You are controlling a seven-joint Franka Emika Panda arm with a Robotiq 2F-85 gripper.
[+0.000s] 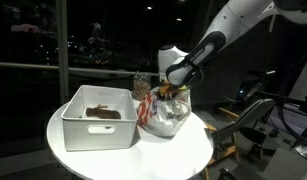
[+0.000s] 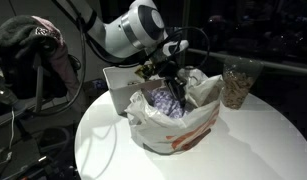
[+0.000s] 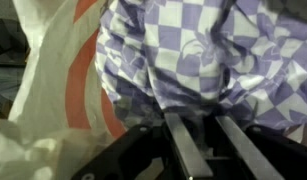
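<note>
Pincer (image 3: 198,120) barely ajar at checkered cloth (image 3: 193,50)

Cloth: we see a checkered cloth (image 3: 203,60) in purple and white squares, soft and crumpled into folds.
Cloth's place: it fills the upper right of the wrist view, bunched inside the bag's open mouth.
Bag: we see a thin plastic bag (image 2: 183,135), white with orange-red print, wrinkled, its mouth open upward.
Bag's place: near the centre of both exterior views; its wall takes the left of the wrist view.
</note>
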